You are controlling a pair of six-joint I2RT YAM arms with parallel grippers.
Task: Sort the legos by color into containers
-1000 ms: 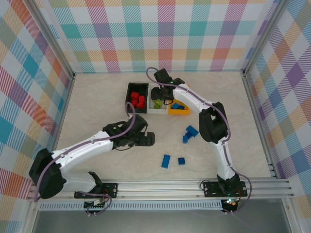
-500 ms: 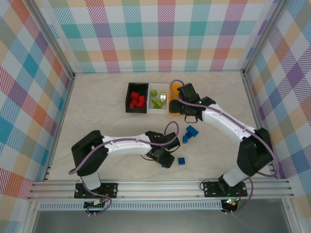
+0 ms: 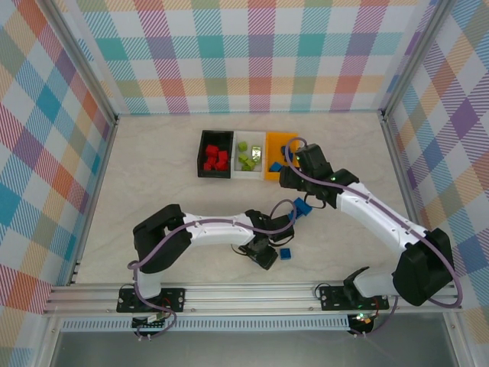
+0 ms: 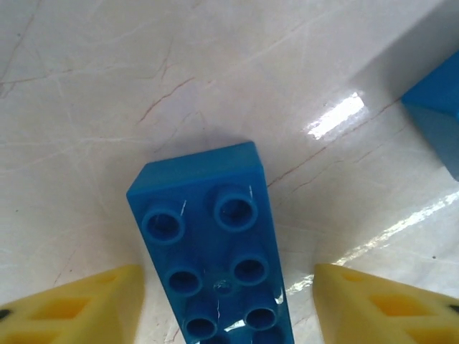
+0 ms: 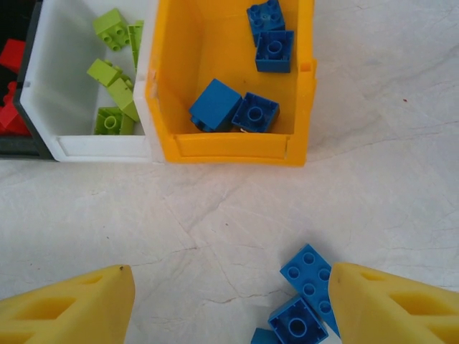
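Left wrist: blue lego (image 4: 215, 251) between fingers (image 4: 72, 301); overhead, left end effector (image 3: 263, 258) hides it.

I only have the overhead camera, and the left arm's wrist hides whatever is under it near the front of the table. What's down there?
Observer: The left wrist camera shows a blue rectangular plastic brick, studs up, flat on the table, between the jaws of the left gripper; both jaws stand clear of its sides.
Operator: How full is the orange plastic bin? Part of it is covered from up here.
Observer: The right wrist camera shows four blue bricks inside; the bin's far end is cut off.
Operator: Right jaws holding anything?
Observer: No. The right gripper has its jaws wide apart and empty above bare table, a small cluster of blue bricks by one jaw.
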